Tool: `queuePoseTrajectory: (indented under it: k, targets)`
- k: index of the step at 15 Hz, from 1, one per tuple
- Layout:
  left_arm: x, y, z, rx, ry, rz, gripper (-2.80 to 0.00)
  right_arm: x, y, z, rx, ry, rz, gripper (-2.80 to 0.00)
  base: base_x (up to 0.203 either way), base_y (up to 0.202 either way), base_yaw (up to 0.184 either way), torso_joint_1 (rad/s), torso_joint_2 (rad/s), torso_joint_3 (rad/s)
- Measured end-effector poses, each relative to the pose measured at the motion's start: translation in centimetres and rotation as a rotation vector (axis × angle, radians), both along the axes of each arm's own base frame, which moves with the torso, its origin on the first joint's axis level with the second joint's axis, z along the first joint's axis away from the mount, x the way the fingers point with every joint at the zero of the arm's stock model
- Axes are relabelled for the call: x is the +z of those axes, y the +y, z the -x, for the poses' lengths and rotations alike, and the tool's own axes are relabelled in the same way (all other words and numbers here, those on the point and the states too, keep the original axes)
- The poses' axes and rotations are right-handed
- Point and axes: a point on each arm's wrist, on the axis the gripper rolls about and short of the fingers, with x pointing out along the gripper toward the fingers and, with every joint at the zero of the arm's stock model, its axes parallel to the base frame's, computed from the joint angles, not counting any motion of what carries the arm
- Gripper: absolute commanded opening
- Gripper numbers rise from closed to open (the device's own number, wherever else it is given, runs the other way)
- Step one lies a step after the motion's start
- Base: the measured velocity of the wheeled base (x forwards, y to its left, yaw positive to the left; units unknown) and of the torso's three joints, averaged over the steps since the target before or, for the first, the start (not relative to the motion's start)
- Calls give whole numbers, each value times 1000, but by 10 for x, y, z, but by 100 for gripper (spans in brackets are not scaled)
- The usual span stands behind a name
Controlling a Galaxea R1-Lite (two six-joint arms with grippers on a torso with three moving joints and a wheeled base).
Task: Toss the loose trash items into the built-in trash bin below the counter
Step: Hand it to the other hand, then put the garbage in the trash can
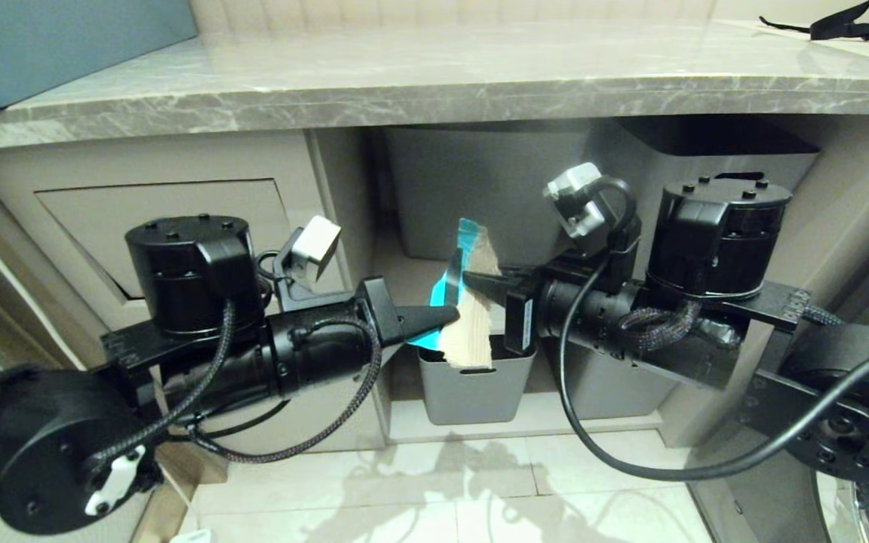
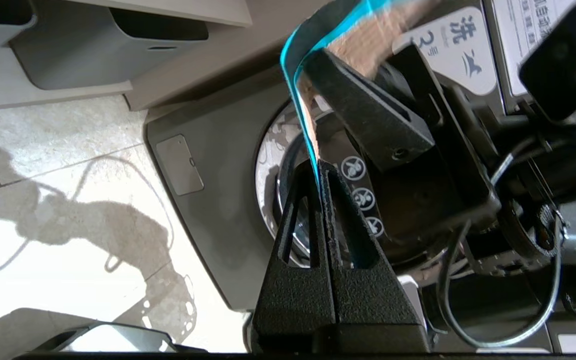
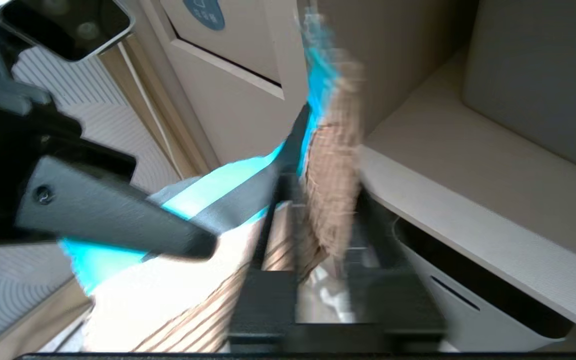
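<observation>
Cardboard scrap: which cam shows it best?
Head view: the cardboard scrap shows nearly whole, teal print and brown backing, between the left end effector and right end effector. Left wrist shows only its edge; right wrist shows it motion-blurred.

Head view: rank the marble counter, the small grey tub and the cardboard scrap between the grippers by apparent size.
1. Marble counter, spanning the picture.
2. Small grey tub.
3. Cardboard scrap, looking close to the tub in size; it hangs nearer the camera, so this order is unsure.

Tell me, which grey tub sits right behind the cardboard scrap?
The small light-grey tub, lowest and nearest; the cardboard scrap overlaps its rim. The two bigger tubs stand higher and further back.
</observation>
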Motion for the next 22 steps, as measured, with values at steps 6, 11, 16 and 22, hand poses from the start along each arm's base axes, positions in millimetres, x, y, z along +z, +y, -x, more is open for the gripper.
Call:
queuePoseTrajectory:
  k: [6,11,16,22]
  targets:
    - [-3,4,3,34,-57,-46,-280,8,-7,5,-27,-11,-20,0,0,0,0,0,0,0]
    - [-15,16,-3,175,-246,-240,-280,19,-46,-4,-200,-23,-57,-280,0,0,0,0,0,0]
    - [-5,61,12,291,-311,-274,-280,31,-121,-6,-463,-40,-107,-280,0,0,0,0,0,0]
    - [8,148,39,620,-395,-342,-280,-8,-247,74,-1015,31,-28,-280,0,0,0,0,0,0]
